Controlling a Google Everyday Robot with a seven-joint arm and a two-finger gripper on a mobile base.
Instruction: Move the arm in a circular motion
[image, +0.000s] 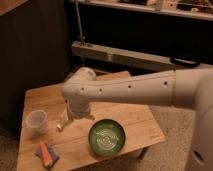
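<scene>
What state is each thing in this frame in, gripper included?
arm: stretched from the right across the table, bent downward over its middle.
gripper: open, pointing down at the end of the arm's downturned segment.
cup: upright, on the table's left side.
green bowl: upright, open side up, near the front edge.
orange and blue item: lying flat at the front left corner.

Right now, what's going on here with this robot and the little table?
A big white robot arm reaches in from the right over a small wooden table, its bent end above the table's middle. Its job is to swing in a circle, not to pick anything up. The tool is open, pointing down at the arm's end. A green bowl, a clear cup and an orange-and-blue item sit on the table.
</scene>
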